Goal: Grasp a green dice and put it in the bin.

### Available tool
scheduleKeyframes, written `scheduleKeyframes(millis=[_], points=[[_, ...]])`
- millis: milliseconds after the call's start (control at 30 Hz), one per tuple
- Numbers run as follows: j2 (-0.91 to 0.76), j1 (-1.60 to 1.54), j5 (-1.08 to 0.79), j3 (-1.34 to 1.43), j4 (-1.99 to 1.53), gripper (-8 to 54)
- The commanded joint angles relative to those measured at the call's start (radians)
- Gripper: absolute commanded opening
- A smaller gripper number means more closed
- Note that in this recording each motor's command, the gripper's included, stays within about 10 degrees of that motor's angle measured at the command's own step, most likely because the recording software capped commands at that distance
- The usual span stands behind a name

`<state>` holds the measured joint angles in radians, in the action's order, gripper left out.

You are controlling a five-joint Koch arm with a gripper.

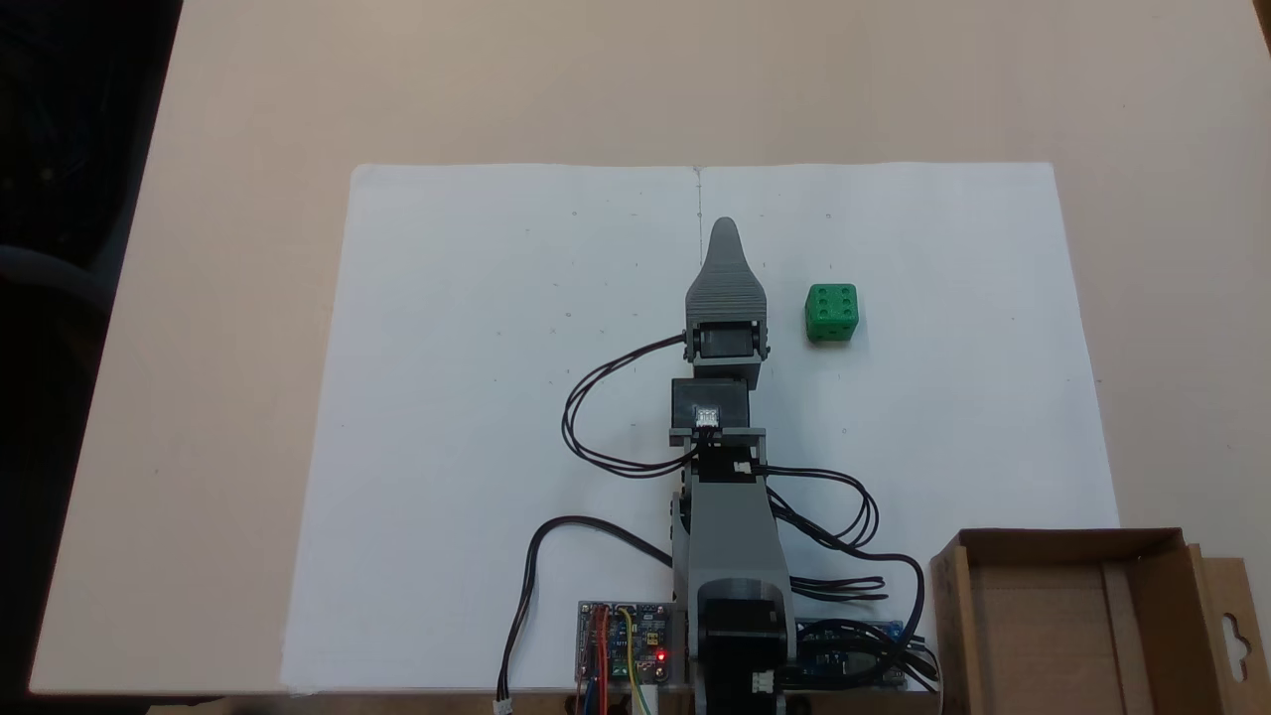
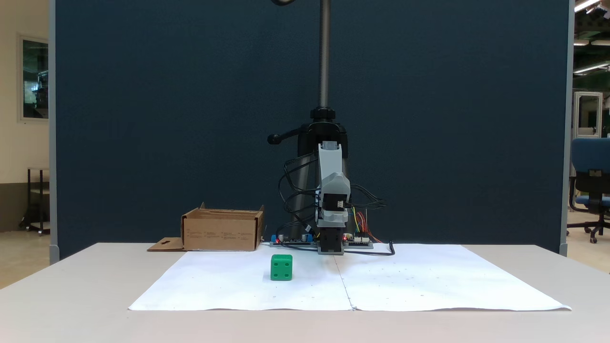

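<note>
The green dice point(image 1: 832, 313) sits on the white paper, a little to the right of my gripper point(image 1: 725, 230) in this fixed view and apart from it. The six-pip face is up. Seen from the front, the dice point(image 2: 281, 267) lies left of the arm, and the gripper point(image 2: 335, 183) hangs above the table, pointing toward the camera. Its jaws lie one over the other, so only one grey tip shows. The brown cardboard bin point(image 1: 955, 616) stands beside the arm's base; from the front the bin point(image 2: 221, 233) is at the back left, its flap flat on the table.
Two white paper sheets point(image 1: 496, 397) cover the middle of the beige table point(image 1: 248, 199). Circuit boards point(image 1: 626, 645) and black cables point(image 1: 596, 417) crowd the arm's base. A camera pole point(image 2: 324, 57) rises behind the arm before a dark partition point(image 2: 143, 119).
</note>
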<state>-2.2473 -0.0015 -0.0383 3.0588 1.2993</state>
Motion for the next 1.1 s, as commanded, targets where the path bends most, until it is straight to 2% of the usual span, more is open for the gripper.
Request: scheduleKeyframes(millis=[0, 833, 1067], points=[[-0.103, -0.052, -0.052, 0.071, -0.048, 43.0], [-0.104, -0.037, -0.052, 0.072, -0.051, 43.1], [-0.104, -0.04, -0.054, 0.072, -0.052, 44.7]])
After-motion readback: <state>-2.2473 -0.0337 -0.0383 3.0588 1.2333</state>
